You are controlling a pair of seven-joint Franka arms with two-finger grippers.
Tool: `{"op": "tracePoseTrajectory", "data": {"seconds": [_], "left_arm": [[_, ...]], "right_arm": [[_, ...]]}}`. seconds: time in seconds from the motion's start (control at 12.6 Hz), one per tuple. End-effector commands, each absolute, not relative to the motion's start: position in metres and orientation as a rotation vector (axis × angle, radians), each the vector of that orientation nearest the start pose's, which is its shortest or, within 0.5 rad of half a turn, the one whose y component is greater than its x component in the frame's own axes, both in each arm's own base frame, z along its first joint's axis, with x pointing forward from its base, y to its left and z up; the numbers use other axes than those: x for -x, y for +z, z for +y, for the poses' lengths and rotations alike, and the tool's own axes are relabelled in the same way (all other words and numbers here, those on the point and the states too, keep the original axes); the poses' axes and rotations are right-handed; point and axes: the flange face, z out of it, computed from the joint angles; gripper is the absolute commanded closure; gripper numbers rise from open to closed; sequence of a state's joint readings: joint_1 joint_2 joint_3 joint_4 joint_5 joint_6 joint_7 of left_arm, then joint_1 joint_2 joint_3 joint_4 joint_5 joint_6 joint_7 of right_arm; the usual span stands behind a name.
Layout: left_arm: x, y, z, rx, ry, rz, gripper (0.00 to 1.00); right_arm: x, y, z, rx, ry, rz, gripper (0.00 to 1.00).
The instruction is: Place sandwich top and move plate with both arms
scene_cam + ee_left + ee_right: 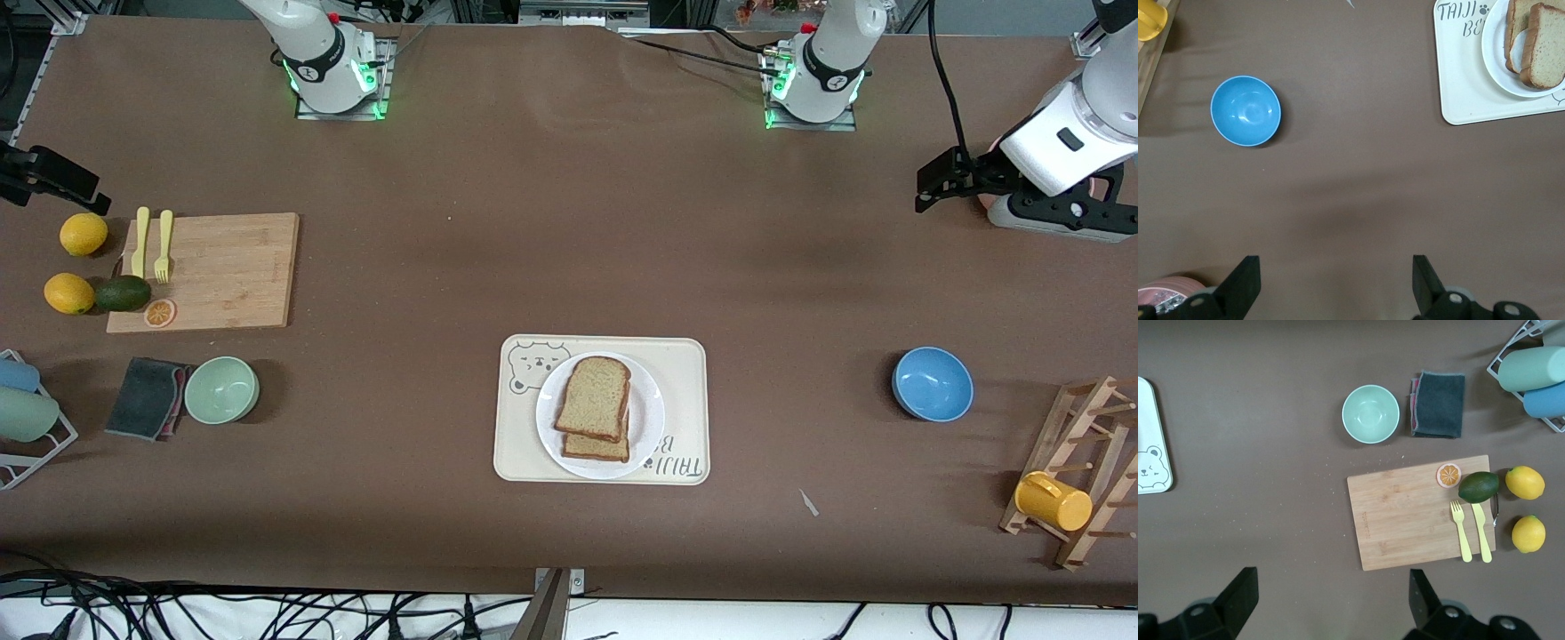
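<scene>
Already the sandwich top (594, 396) lies on the stack, resting tilted over a second bread slice (597, 446) whose edge pokes out toward the front camera, and both sit on the round white plate (646, 411). That plate rests on the cream bear-print tray (685, 373), which lies at the middle of the brown table (569, 222), in its half nearer the front camera. Well apart from the tray, toward the left arm's end, stands a blue bowl (932, 383), and nearer the camera than the bowl a wooden rack (1080, 462) carries a yellow cup (1053, 502). Toward the right arm's end sit a pale green bowl (221, 389) with a dark folded cloth (148, 397) just beside it, and farther from the camera a wooden cutting board (222, 271) bearing a yellow fork (164, 245), a yellow knife (140, 242) and an orange slice (160, 312); an avocado (122, 292) and two lemons (69, 293) lie at its edge. The left gripper (1333, 283) hangs over bare table at the left arm's end, fingers spread wide and holding nothing. The right gripper (1329, 597) hovers over bare table beside the cutting board, likewise wide open and empty.
</scene>
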State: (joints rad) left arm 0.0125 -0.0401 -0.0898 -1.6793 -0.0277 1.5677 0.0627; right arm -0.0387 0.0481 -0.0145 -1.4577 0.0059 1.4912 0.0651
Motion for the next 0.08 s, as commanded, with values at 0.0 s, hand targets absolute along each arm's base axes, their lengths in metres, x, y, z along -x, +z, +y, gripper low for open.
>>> {"op": "tracePoseTrajectory", "data": {"seconds": [0.0], "left_arm": [[-0.5365,0.5977,-0.0435,3.148,0.114,0.221,0.0]], "right_arm": [[-0.5615,0.6483,-0.0298,3.113,0.0,0.167,0.0]]}}
